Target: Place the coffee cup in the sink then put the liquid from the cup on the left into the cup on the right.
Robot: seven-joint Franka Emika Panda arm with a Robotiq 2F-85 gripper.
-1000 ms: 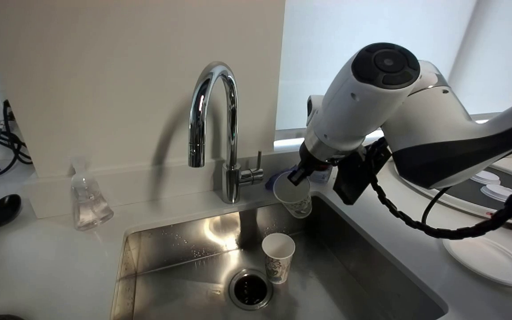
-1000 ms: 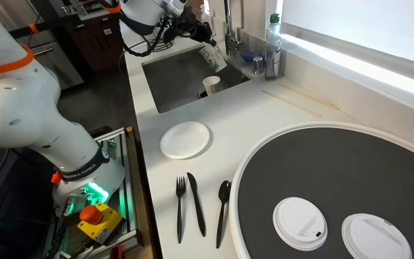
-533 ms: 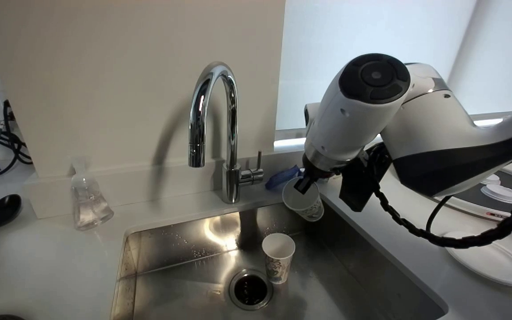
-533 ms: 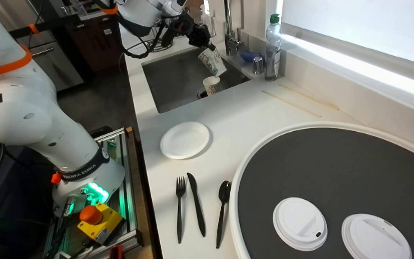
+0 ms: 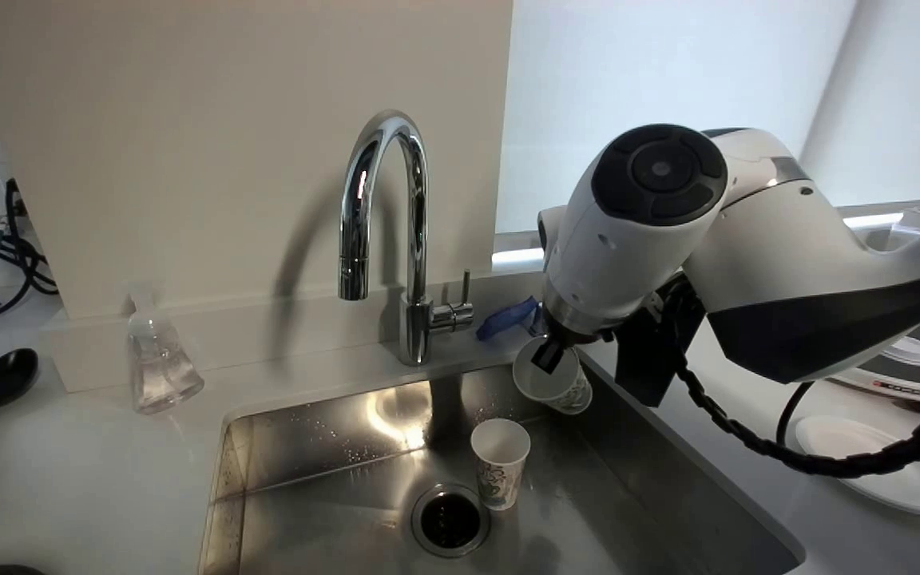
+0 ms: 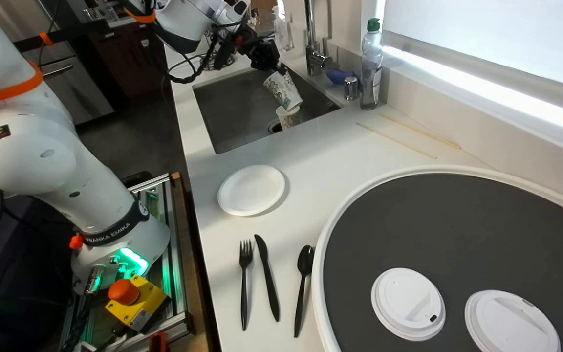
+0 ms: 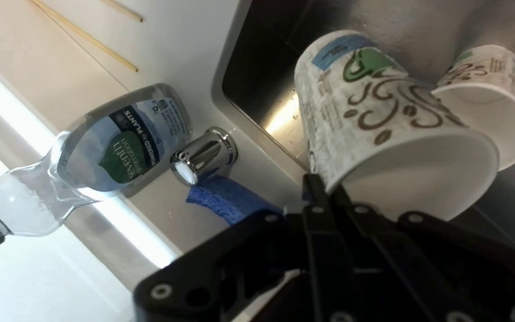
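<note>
Pinches tipped white paper cup w/ brown swirls [image 7: 387, 116] by rim in blk gripper [image 7: 326, 188] over boxy gray steel sink [image 5: 340, 511] w/ 2nd upright white paper cup [image 5: 501, 469].

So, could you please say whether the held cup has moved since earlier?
Yes: in both exterior views, the held cup has moved lower, away from the tap.

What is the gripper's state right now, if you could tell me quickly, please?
Gripper: closed, holding the tilted paper cup by its rim.
</note>
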